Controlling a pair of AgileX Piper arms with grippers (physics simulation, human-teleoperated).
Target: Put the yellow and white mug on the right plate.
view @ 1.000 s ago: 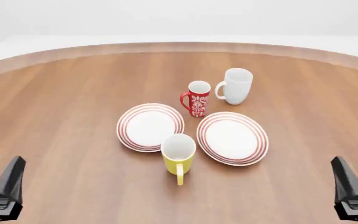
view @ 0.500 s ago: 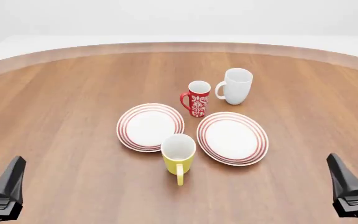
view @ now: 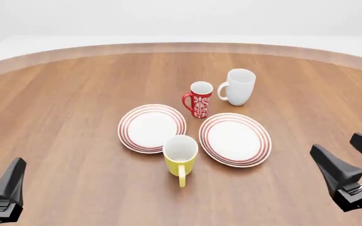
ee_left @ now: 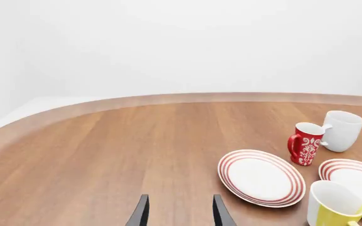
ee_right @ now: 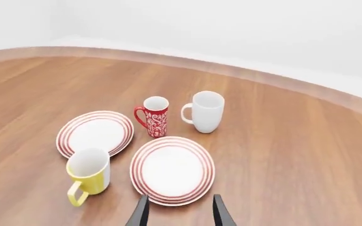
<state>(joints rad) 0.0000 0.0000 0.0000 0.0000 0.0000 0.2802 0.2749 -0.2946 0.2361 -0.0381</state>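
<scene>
surface: round wood table (view: 74,117) | room: plain white | left claw (ee_left: 179,212), right claw (ee_right: 179,211): both agape

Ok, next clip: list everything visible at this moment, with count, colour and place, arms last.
yellow and white mug: one, white above, yellow below, upright on the table, nearest the arms, between the plates, handle toward the arms.
right plate: one, white, red rings, empty.
left plate: one, same pattern, empty.
red patterned mug: one, behind the plates.
white mug: one, farthest back.
table: one, brown wood.
left gripper: open, low left.
right gripper: open, low right, holding nothing.
</scene>
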